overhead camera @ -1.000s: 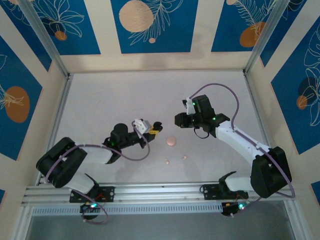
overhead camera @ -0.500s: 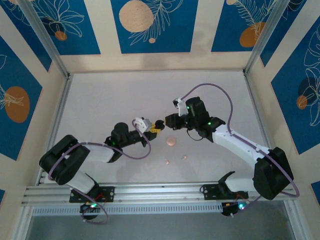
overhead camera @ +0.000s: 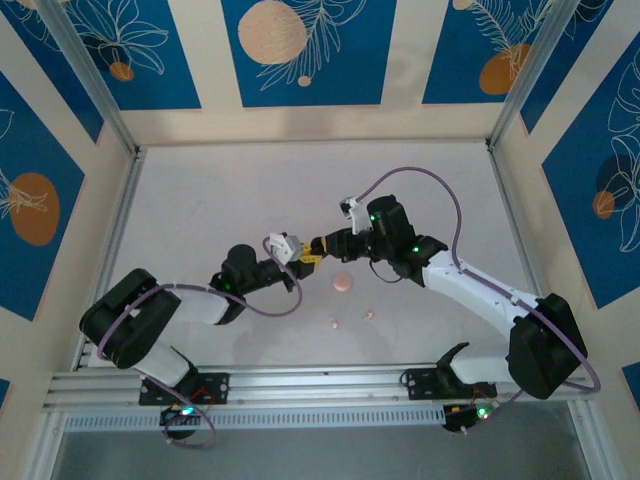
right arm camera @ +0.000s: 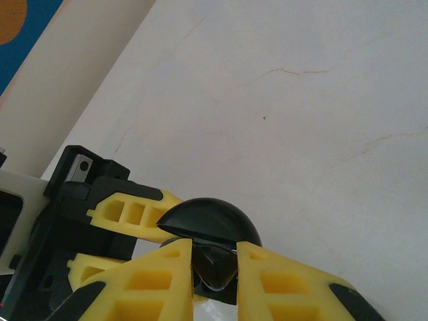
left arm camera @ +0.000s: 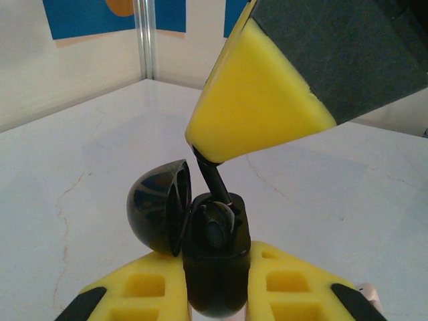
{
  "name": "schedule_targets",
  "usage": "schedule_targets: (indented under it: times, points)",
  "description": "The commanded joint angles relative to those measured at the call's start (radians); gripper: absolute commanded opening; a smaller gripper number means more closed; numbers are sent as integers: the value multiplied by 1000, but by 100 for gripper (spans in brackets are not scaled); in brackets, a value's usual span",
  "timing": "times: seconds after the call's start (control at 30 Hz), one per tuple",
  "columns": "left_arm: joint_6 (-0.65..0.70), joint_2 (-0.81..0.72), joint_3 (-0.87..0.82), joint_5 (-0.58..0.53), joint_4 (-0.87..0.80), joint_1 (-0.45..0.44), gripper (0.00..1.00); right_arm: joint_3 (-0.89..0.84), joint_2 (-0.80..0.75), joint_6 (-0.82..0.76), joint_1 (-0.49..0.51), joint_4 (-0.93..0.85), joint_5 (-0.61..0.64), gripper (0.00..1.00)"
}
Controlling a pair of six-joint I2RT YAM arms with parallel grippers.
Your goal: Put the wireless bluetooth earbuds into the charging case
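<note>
The right gripper (right arm camera: 214,249) pinches a black earbud (right arm camera: 214,271) in its yellow jaws, just under the charging case lid (right arm camera: 210,217).

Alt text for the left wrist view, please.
The left gripper holds an open black charging case upright, lid swung left; the right gripper, from above, holds a black earbud by its stem at the case's opening. White table behind.

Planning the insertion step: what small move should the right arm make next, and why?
Probably ease the right gripper down slightly: it pinches the black earbud by the stem, the bud sits tilted at the socket of the open charging case in the left gripper, seemingly unseated.
</note>
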Motion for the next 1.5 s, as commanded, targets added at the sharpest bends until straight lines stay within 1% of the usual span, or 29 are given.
schedule_targets:
  times: [0.0, 0.2, 0.3, 0.5, 0.6, 0.73, 0.83, 0.93, 1.07, 1.27, 1.47]
  points:
    - [-24, 2, 19, 21, 56, -6, 17, -10, -5, -36, 16, 1, 14, 19]
    - [-30, -4, 19, 0, 74, -6, 17, -2, -3, -65, 43, -53, 67, 19]
    - [-29, -9, 19, -8, 73, -6, 17, 5, -4, -70, 58, -87, 116, 19]
    - [-29, -12, 19, -5, 78, -7, 17, 13, 0, -92, 71, -108, 121, 20]
    - [-28, -14, 19, -3, 79, -6, 17, 11, -7, -89, 71, -107, 115, 25]
    - [-25, -20, 16, -2, 77, -6, 17, 11, -27, -85, 71, -99, 122, 35]
    - [-22, -26, 14, -1, 73, -7, 17, 8, -46, -81, 67, -86, 113, 38]
    - [-17, -31, 14, -1, 62, -7, 17, 2, -67, -75, 63, -70, 98, 46]
    - [-10, -40, 13, -3, 51, -6, 17, -5, -95, -70, 57, -55, 89, 52]
    - [-7, -50, 10, 0, 44, -7, 17, -18, -136, -65, 40, -59, 84, 55]
    - [-7, -58, 10, 11, 46, -6, 17, -19, -106, -55, 14, -75, 47, 55]
